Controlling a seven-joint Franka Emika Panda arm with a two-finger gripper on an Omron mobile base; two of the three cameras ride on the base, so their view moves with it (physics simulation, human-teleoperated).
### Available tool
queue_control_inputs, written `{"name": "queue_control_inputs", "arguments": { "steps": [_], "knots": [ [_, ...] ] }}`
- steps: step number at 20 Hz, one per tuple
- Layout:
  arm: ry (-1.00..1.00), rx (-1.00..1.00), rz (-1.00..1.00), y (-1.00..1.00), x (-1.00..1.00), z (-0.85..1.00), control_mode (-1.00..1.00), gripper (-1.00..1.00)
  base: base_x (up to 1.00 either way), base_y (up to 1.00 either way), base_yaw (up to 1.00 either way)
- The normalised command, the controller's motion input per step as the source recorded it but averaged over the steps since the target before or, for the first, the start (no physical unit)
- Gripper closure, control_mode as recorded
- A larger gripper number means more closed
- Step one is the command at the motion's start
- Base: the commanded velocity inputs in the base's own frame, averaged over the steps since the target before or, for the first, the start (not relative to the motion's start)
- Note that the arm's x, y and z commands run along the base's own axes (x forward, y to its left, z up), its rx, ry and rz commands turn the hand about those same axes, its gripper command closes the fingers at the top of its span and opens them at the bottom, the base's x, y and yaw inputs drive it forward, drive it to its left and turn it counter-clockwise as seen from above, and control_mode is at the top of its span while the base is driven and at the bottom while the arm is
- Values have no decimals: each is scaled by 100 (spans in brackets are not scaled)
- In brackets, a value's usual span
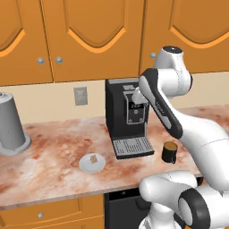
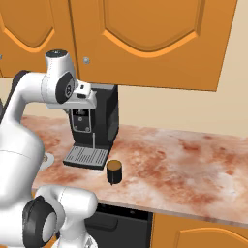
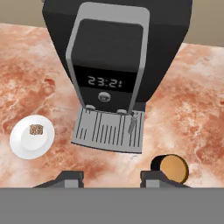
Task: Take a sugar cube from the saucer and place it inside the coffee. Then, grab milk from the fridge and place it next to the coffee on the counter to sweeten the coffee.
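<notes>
Hand view: small tan-brown sugar cube (image 3: pixel 36 130) centred on round white saucer (image 3: pixel 32 136) at 8 o'clock of the black coffee machine (image 3: pixel 114 65); dark coffee cup (image 3: pixel 171 168) at 5 o'clock, on marbled reddish bench (image 3: pixel 192 100). Pincer (image 3: pixel 112 178) tips parted, holding nothing. Left base view adds a grey canister (image 1: pixel 10 125) at 9 o'clock.

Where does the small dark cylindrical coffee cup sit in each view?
Left base view: small dark cylindrical coffee cup, right of centre.
Right base view: lower centre-left.
Hand view: bottom right.
Shared landmark: the black coffee machine's grey drip tray, beside the cup.
</notes>
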Motion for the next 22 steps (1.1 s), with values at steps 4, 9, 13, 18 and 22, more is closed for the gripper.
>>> {"name": "queue_control_inputs", "arguments": {
  "steps": [4, 9, 13, 18, 22],
  "knots": [
    [0, -2, 0, 5, -20, -1, -100, -100, 0, 0, 0],
    [-6, -9, 0, 29, -43, -43, -100, -100, 0, 0, 0],
    [-11, -7, 0, 41, -33, -57, -100, -100, 0, 0, 0],
    [-5, -5, 0, 53, -20, -58, -100, -100, 0, 0, 0],
    [-1, 0, 0, 66, -4, -49, -100, -100, 0, 0, 0]
  ]
}}
